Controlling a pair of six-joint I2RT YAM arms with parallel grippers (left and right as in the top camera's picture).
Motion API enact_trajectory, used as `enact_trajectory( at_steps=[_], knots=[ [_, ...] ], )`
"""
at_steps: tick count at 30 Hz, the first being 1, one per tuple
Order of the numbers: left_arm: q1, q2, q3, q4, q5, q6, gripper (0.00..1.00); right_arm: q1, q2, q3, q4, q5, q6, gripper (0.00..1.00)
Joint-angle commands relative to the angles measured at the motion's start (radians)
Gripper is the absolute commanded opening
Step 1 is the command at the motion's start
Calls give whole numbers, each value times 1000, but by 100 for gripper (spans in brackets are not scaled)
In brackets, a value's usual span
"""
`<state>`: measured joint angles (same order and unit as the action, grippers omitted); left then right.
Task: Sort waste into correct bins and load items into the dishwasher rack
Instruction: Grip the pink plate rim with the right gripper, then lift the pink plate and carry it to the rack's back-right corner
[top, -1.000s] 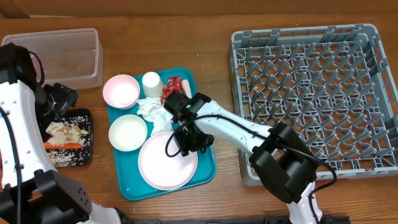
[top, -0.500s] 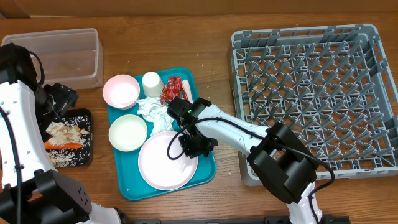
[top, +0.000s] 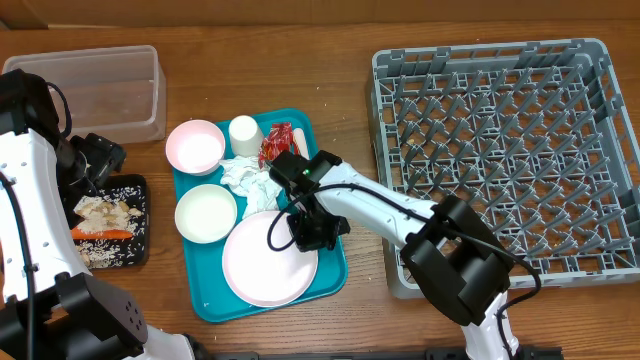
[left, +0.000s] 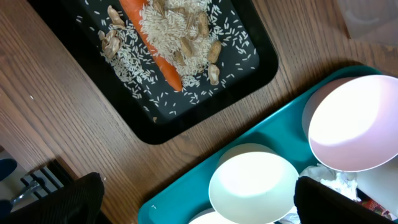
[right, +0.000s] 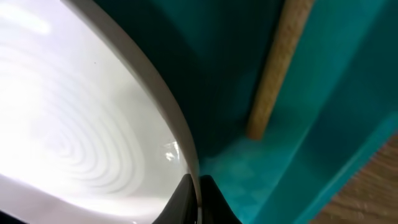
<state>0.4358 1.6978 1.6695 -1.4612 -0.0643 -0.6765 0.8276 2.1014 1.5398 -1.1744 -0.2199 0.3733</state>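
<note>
The large pale pink plate (top: 262, 265) lies at the front of the teal tray (top: 332, 272). My right gripper (top: 305, 236) is at the plate's right rim. In the right wrist view the gripper (right: 199, 194) is shut on the rim of the plate (right: 74, 124), and a wooden stick (right: 280, 62) lies on the tray beside it. My left gripper (left: 199, 205) hangs open by the black tray (left: 249, 68), to the left of the white and pink bowls (left: 354, 121). In the black tray lie a carrot (left: 155, 43) and rice scraps (left: 174, 25).
The grey-blue rack (top: 510, 150) stands at the right and the clear tub (top: 100, 90) at the back left. On the teal tray are a white cup (top: 244, 133), a red wrapper (top: 277, 140) and a crumpled napkin (top: 240, 173).
My right gripper's jaws have closed onto the plate's rim, with a small shift of the wrist. The left arm has not moved.
</note>
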Motion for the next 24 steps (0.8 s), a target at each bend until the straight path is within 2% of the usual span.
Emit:
enact_trajectory(
  at_steps=[1,7,16,19,24],
  knots=[
    [2,-24,14,0,-10,8,100,-19,-3,66,-57,9,-11,4],
    [2,-24,14,0,-10,8,100,-96,-23,188,-251,9,-111,4],
    [2,-24,14,0,-10,8,100,-253,-205,244,-308,21,-176,4],
    [2,-24,14,0,-10,8,100,-389,-316,248,-304,162,-164,4],
    [2,-24,14,0,-10,8,100,-614,-381,248,-248,222,-164,4]
  ],
)
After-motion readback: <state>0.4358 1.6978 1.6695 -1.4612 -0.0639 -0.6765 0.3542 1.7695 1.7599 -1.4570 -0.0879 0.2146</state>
